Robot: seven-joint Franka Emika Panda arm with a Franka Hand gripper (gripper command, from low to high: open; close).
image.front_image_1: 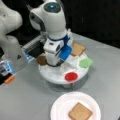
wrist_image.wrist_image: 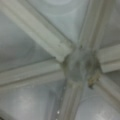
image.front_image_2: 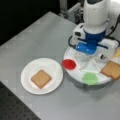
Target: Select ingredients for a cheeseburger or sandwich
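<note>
One toast square is seen lying flat on the white plate at a front view's bottom; nothing else has been stacked on it. A second toast square, the red disc and the green leaf piece are kept in separate compartments of the round divided tray. A brown piece is partly hidden behind the arm. The gripper is lowered over the tray's middle; whether it is released or clenched cannot be told. Only the tray's hub and ribs are shown in the wrist view.
</note>
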